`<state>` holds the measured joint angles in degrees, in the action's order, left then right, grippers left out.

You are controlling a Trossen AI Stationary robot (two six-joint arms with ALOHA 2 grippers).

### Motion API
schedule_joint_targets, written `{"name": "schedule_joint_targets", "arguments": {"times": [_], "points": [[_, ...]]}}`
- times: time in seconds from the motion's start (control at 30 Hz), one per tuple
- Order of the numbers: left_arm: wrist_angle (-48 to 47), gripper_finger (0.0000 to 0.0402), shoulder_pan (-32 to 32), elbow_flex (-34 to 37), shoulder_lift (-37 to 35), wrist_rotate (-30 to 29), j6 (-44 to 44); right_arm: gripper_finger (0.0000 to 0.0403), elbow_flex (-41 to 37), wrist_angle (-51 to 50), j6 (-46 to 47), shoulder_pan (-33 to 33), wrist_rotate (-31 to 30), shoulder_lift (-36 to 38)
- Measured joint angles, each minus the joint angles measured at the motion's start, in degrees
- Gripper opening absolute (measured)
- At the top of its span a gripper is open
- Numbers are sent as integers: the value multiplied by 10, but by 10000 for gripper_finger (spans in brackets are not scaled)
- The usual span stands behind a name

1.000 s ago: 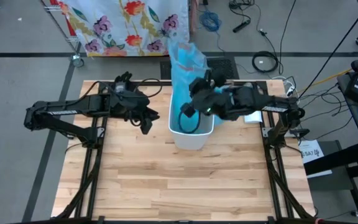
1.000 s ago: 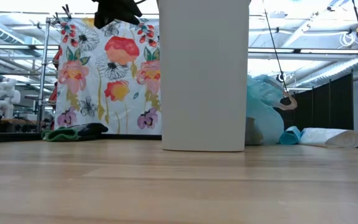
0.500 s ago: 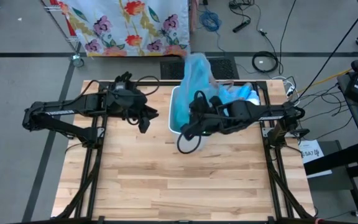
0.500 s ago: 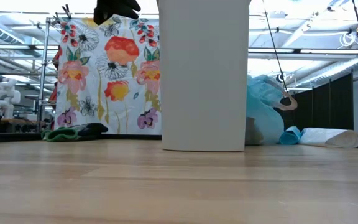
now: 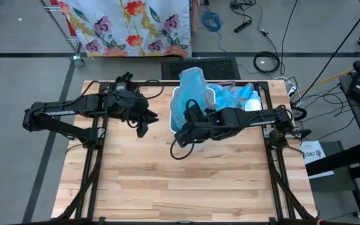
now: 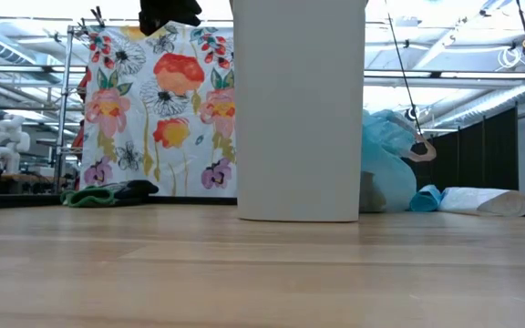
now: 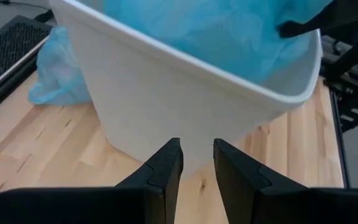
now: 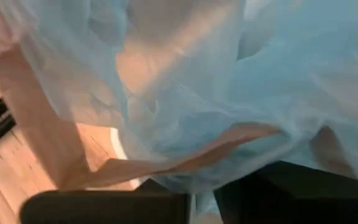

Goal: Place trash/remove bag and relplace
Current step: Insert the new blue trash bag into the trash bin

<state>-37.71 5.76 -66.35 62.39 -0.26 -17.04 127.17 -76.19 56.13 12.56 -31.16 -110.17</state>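
A tall white bin (image 5: 172, 119) stands on the wooden table, and a light-blue plastic bag (image 5: 192, 84) rises from its mouth and bunches above the far rim. My right gripper (image 5: 181, 132) reaches across the bin from the right, over its near-left rim, and is shut on the bag's film (image 8: 185, 74). My left gripper (image 5: 142, 125) hovers open just left of the bin (image 7: 185, 99), nothing between its fingers (image 7: 196, 155). The trash is out of view. My right gripper pinches a gathered piece of the bag's thin film (image 8: 204, 190) between its two fingers, slanting down from the right. The film drapes over the fingers and hides the place of contact. How many layers it holds, I cannot tell. The rest of the bag stays in the bin.
A second crumpled blue bag (image 5: 239, 95) lies at the bin's far right, with a white roll (image 6: 481, 200) beside it. A black cable loop (image 5: 180, 149) hangs under the right arm. The near half of the table (image 5: 186, 187) is bare wood. A flowered cloth (image 6: 153, 109) hangs behind.
My right gripper has gone down and toward the table's near-left, across the bin, rolling its wrist as it went. The blue bag, which stood tall above the bin's far rim, has been drawn lower. The second blue bag has come into sight.
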Motion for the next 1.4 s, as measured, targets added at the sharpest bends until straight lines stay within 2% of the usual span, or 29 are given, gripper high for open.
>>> {"name": "schedule_joint_targets", "arguments": {"times": [0.33,0.53,0.83,1.27,1.4], "points": [[-19,97,0,0,0,1,9,130,0,2,53,31,35,13],[-18,97,0,0,0,11,9,167,0,9,54,41,59,13],[-12,97,0,0,0,16,9,178,0,27,78,65,73,38],[-2,97,0,0,0,18,-7,178,0,24,107,102,69,104],[11,97,0,0,0,37,-19,178,0,-2,112,117,53,132]]}}
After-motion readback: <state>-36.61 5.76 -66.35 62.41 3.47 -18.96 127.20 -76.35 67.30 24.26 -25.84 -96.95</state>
